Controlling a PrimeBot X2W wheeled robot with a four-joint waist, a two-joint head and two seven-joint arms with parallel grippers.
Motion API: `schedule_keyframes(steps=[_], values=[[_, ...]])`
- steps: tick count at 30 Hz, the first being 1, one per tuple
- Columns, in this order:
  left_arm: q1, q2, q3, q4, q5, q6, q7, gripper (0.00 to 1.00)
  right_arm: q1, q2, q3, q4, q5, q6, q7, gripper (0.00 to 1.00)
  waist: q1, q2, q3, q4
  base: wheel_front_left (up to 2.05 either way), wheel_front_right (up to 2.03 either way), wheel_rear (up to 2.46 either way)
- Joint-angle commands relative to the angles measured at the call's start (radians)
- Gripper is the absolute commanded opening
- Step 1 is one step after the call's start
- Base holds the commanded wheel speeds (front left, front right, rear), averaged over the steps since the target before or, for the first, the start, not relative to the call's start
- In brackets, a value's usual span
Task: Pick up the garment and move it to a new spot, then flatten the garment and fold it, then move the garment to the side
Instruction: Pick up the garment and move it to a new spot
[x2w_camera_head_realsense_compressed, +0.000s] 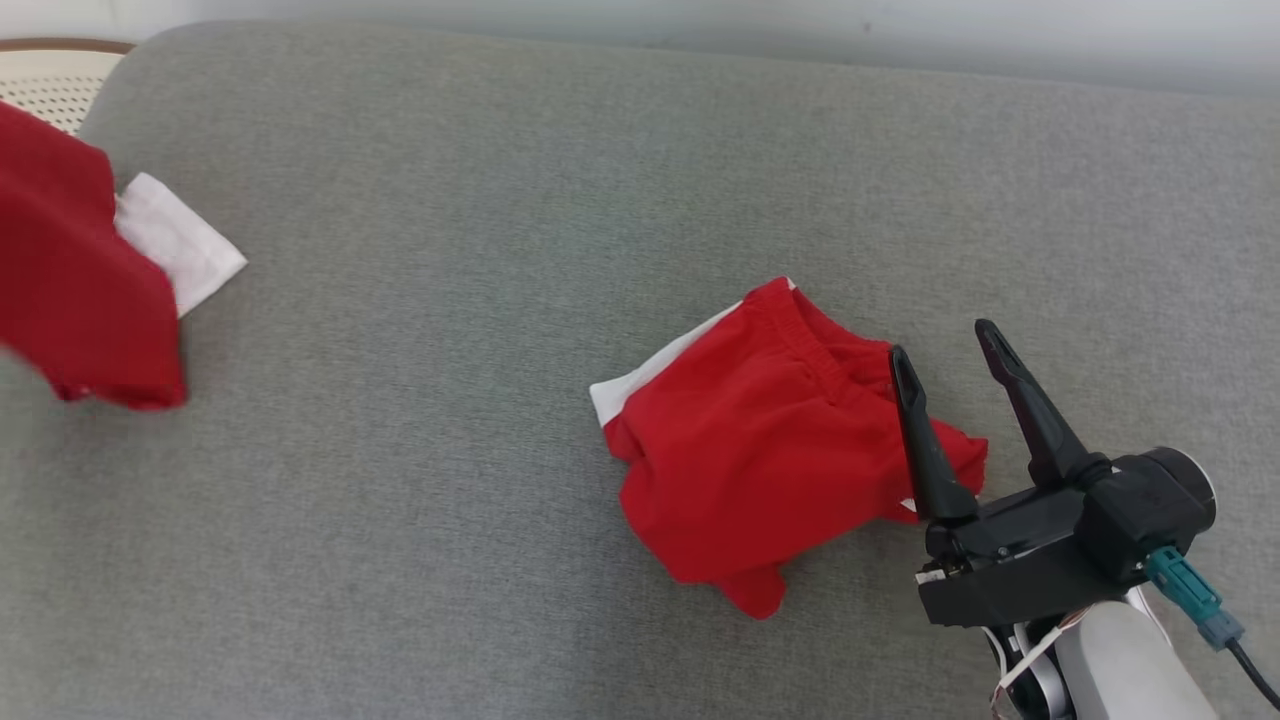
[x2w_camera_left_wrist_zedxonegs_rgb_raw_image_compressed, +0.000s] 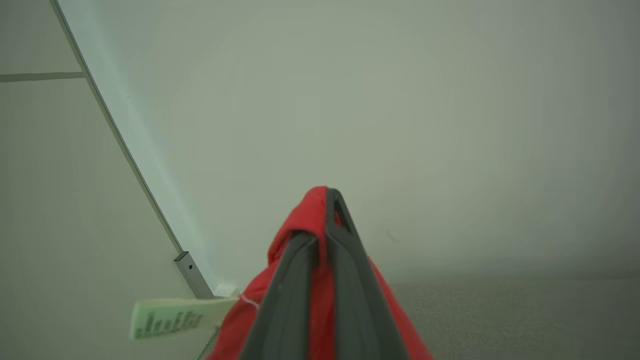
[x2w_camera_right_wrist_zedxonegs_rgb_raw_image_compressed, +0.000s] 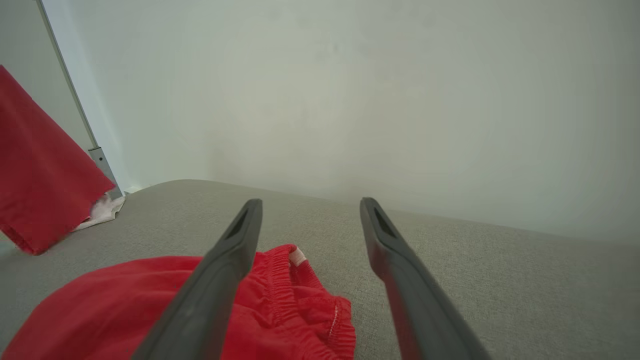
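Note:
A red garment (x2w_camera_head_realsense_compressed: 80, 280) hangs at the far left, above the grey cushion (x2w_camera_head_realsense_compressed: 500, 200); a white piece (x2w_camera_head_realsense_compressed: 175, 240) shows at its right side. My left gripper (x2w_camera_left_wrist_zedxonegs_rgb_raw_image_compressed: 322, 210) is shut on this red cloth (x2w_camera_left_wrist_zedxonegs_rgb_raw_image_compressed: 300, 220), and a paper tag (x2w_camera_left_wrist_zedxonegs_rgb_raw_image_compressed: 175, 316) dangles below. The hanging garment (x2w_camera_right_wrist_zedxonegs_rgb_raw_image_compressed: 40, 170) also appears in the right wrist view at the left. A second red garment with an elastic waistband (x2w_camera_head_realsense_compressed: 760, 440) lies crumpled mid-cushion. My right gripper (x2w_camera_head_realsense_compressed: 943, 347) stands open over its right edge (x2w_camera_right_wrist_zedxonegs_rgb_raw_image_compressed: 300, 300), nothing between the fingers.
A pale wall runs behind the cushion. A woven seat with a brown rim (x2w_camera_head_realsense_compressed: 50, 80) sits at the top left corner. A metal strip (x2w_camera_left_wrist_zedxonegs_rgb_raw_image_compressed: 190, 270) meets the wall near the cushion's far left end.

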Motion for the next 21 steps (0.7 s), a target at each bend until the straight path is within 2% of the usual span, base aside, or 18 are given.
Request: schedule_keyframes(steps=[1,8,21], values=[[0.026,-0.013,0.004,0.006,0.005,0.004,-0.004,0.0,-0.015,-0.007,0.001,-0.003,-0.006,0.0,0.0,1.0,0.0,-0.0001,0.014,-0.017,0.0,0.0,0.0],[0.075,-0.048,0.016,0.07,0.018,0.001,-0.004,0.0,-0.027,-0.014,-0.005,-0.01,-0.013,0.0,-0.001,1.0,0.0,-0.0001,0.043,-0.053,0.0,0.0,0.0],[0.141,-0.108,0.053,0.254,0.001,-0.045,-0.004,0.0,-0.046,-0.023,-0.001,-0.014,-0.022,0.0,-0.001,1.0,0.0,-0.0001,0.091,-0.096,0.0,0.0,0.0]])
